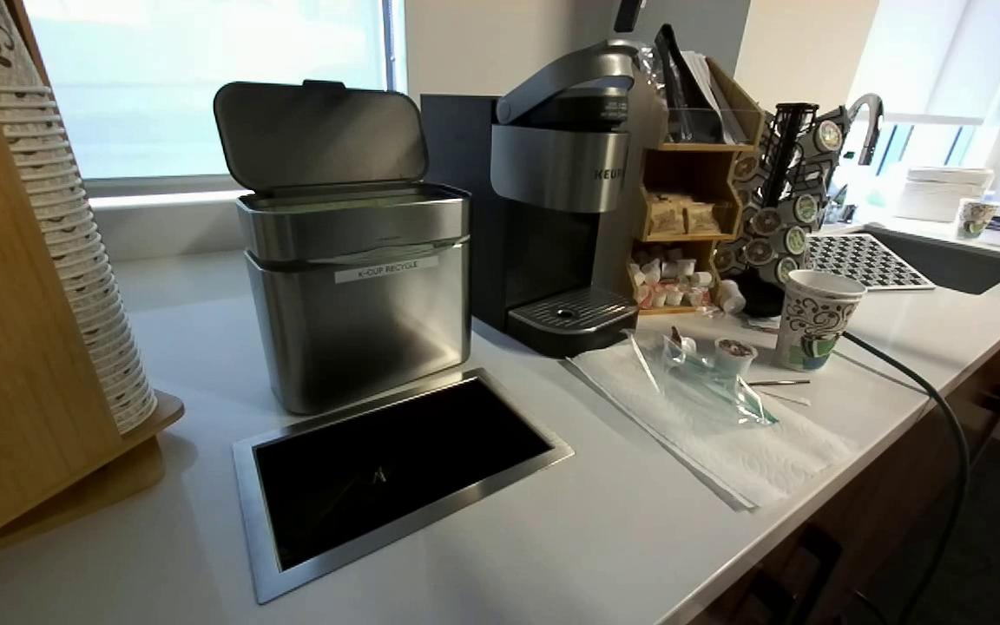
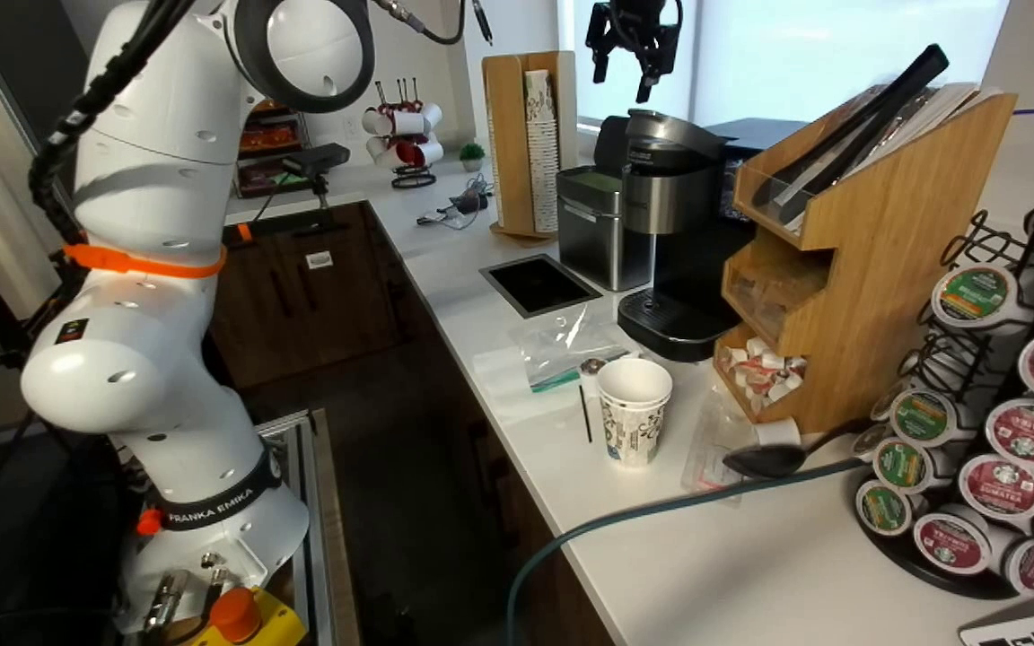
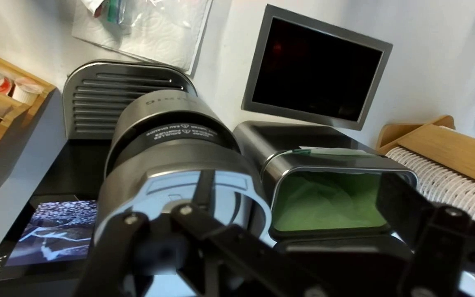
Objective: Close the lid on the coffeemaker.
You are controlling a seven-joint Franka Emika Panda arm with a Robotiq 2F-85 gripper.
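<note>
The lid [image 2: 674, 130] stands raised atop the coffeemaker [image 1: 556, 165]; the gripper [image 2: 622, 88] hangs above, spread and empty. Recommended: narrow the spread, centre on the lid's front, press down steadily, clear of the bin [image 1: 361, 317].

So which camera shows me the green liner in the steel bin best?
The wrist view: it looks into the bin, showing the green liner broadly. Both exterior views, from lower angles, show only a little of it.

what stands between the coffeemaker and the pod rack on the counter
A wooden organizer stands between the coffeemaker and the pod rack; both exterior views show it.
</note>
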